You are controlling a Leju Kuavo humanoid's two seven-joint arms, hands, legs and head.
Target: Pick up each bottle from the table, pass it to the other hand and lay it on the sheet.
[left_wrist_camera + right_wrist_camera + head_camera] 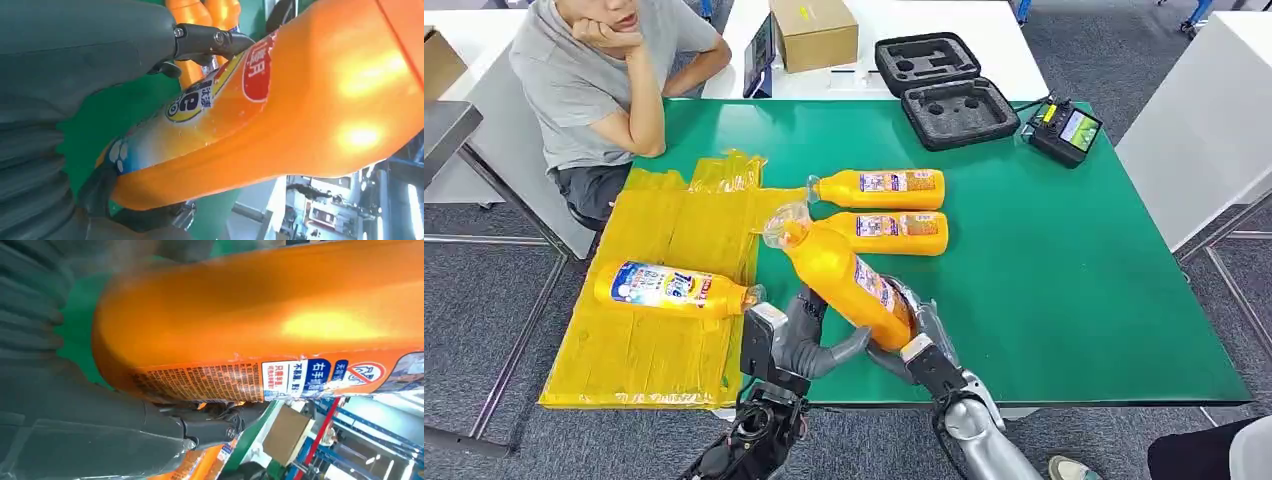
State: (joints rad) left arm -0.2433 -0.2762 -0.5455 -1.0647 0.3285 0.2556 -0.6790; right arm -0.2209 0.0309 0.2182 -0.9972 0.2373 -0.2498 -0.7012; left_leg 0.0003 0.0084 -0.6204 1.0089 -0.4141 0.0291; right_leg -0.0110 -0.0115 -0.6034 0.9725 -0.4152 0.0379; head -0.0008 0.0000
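From the head view, the held bottle [842, 280] tilts above the near edge of the green table [1064, 300], clear cap end up and toward the yellow sheet [664, 290], base gripped from the right by the right hand [911, 335]; the left hand [809, 335] reaches in from the other side with its thumb against the bottle's lower body. The left wrist view brings the left hand's thumb [210, 42] close, lying along the bottle's upper edge, a dark finger curling under the bottle [280, 125]; red-oval characters are there but not readable. The right wrist view shows the back label of the bottle [260, 320], dense small print and a blue "右手" panel, with the right hand's thumb [210, 427] pressed beneath. One labelled bottle [669, 288] lies on the sheet; two more bottles [879, 188] [884, 232] lie side by side on the table. A seated person [599, 80] leans at the far corner.
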